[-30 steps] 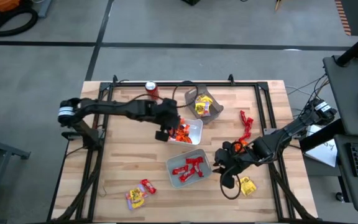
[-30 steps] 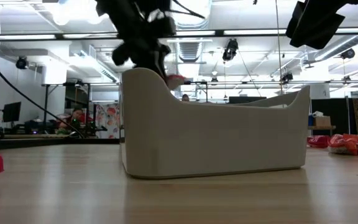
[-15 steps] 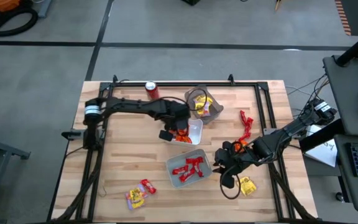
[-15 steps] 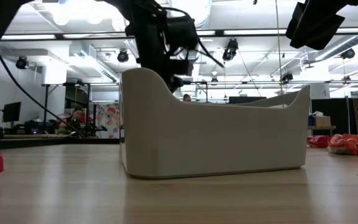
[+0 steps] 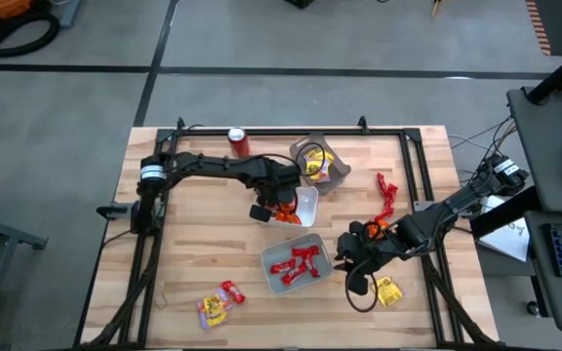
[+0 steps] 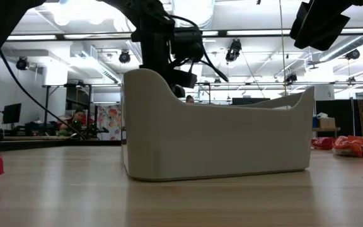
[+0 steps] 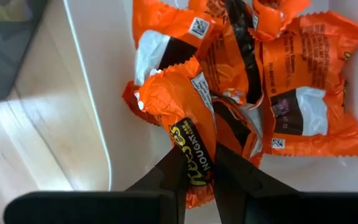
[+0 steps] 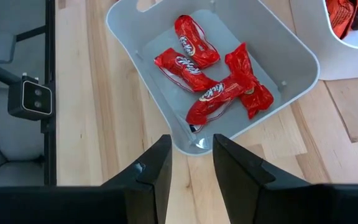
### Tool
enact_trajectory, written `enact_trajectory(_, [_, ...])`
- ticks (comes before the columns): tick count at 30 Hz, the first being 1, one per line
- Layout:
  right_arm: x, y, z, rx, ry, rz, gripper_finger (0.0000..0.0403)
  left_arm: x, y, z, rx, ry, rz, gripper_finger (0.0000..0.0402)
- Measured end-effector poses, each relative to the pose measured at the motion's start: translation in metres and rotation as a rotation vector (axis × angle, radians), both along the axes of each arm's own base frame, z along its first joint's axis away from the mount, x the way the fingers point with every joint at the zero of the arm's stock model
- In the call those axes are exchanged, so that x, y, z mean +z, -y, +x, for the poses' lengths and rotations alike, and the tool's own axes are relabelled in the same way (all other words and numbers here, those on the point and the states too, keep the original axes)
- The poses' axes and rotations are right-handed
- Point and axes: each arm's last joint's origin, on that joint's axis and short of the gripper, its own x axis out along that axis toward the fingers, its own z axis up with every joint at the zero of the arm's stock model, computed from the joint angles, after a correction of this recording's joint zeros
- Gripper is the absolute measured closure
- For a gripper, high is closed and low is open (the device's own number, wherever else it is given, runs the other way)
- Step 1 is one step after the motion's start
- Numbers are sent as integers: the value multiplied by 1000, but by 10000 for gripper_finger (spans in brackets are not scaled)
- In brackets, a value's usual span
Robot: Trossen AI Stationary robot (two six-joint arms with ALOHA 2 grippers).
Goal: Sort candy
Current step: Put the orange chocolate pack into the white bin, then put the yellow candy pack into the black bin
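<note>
Left claw (image 7: pixel 199 180): pinching orange candy (image 7: pixel 185 118) inside white tray (image 5: pixel 305 207), mid-table | Right claw (image 8: pixel 191 163): open, empty, beside red-candy tray (image 8: pixel 291 43)

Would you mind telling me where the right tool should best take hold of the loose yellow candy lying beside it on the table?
Grip the yellow candy across its flat middle, coming straight down from above. It lies flat on bare table, clear of the trays, so nothing blocks a vertical approach. The right tool is open just beside it.

Candy (image 5: pixel 298 264) in trays (image 5: pixel 306 204)
</note>
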Motion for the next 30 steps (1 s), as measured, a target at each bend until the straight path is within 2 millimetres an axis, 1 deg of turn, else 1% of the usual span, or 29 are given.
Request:
enact_trajectory(5, [0,0,0,-1,0,1,287,0,0,0,3,-2,-1,340])
enact_trajectory(12, [0,0,0,-34,-7,28,285,2,0,-2,11,-11,-4,279])
enact_trajectory(17, [0,0,0,-53,-15,44,282,11,2,-9,14,-22,-6,247])
enact_trajectory(21, [0,0,-1,-92,-25,73,284,29,4,-16,51,12,-16,240])
enact_trajectory(24, [-2,3,-2,-146,-54,95,289,47,6,-23,75,74,-56,240])
enact_trajectory(27, [-6,10,-5,-232,-118,96,296,65,11,-32,100,134,-110,241])
enact_trajectory(30, [-11,20,-10,-330,-219,79,301,82,18,-44,136,187,-129,246])
